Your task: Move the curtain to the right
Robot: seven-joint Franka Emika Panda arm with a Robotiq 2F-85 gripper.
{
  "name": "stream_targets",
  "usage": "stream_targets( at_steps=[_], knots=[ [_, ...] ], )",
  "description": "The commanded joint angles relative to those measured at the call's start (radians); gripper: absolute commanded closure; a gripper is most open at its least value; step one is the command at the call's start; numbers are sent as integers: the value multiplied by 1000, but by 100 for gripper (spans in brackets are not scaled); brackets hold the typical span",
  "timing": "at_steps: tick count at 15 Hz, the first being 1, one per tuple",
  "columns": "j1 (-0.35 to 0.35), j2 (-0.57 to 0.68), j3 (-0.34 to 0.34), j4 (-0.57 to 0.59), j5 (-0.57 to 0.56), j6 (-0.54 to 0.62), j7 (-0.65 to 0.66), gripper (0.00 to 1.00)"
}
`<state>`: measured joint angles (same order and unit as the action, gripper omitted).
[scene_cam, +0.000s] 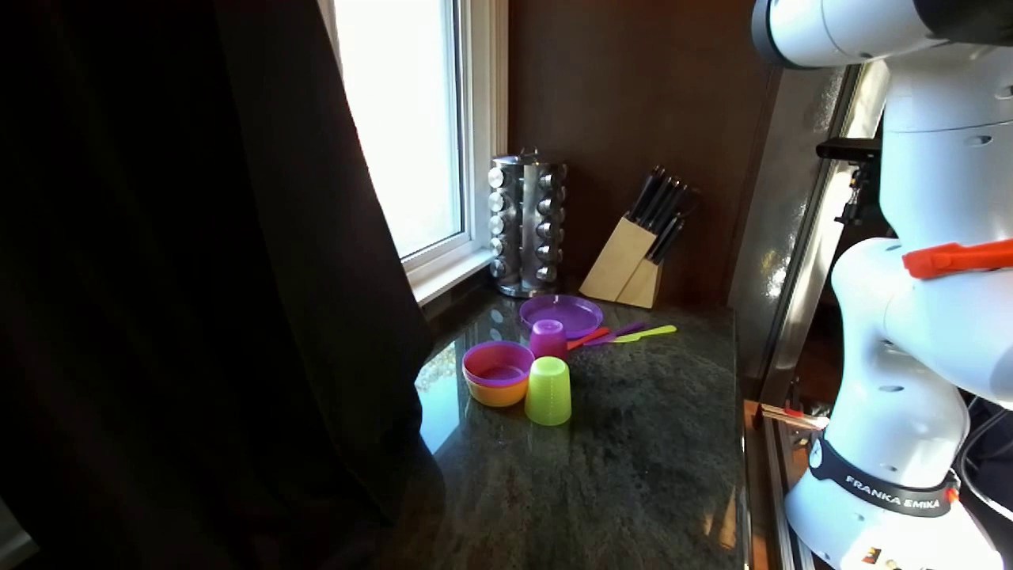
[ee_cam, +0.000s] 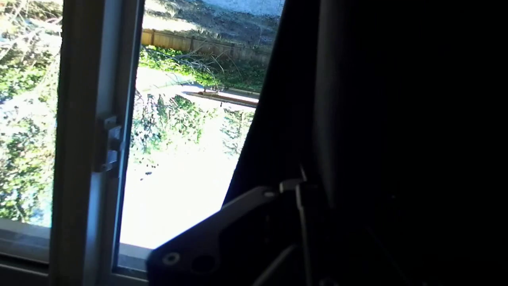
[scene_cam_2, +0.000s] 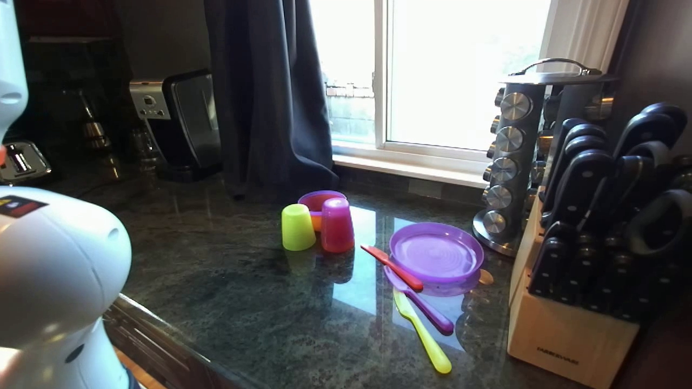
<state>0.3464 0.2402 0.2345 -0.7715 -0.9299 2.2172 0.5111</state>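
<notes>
Curtain (scene_cam_2: 265,92) hangs, long axis upright!
Folds drop to the back edge of the surface (scene_cam_2: 232,308), flaring below the window (scene_cam_2: 465,75); can't tell if fingers (ee_cam: 291,185) hold it.

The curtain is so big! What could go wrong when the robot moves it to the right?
The curtain hangs down close to the stacked bowls, so it could drag them and perhaps tip the upturned green cup beside them.
If it goes far across the window, it might catch the spice rack.
The wrist view is too dark to tell whether the jaws hold the curtain, so it could slip free.
</notes>
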Motion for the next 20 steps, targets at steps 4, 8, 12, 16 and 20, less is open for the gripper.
stream_targets(
  at_steps=[4, 8, 12, 16, 20],
  knots=[
    [-224, -270, -55, -326, 244, 140, -15, 100],
    [-303, -378, -137, -507, 353, 249, -3, 100],
    [-346, -493, -210, -687, 338, 333, 83, 100],
    [-410, -610, -244, -851, 279, 359, 254, 100],
    [-450, -517, -184, -711, 345, 345, 146, 98]
  ],
)
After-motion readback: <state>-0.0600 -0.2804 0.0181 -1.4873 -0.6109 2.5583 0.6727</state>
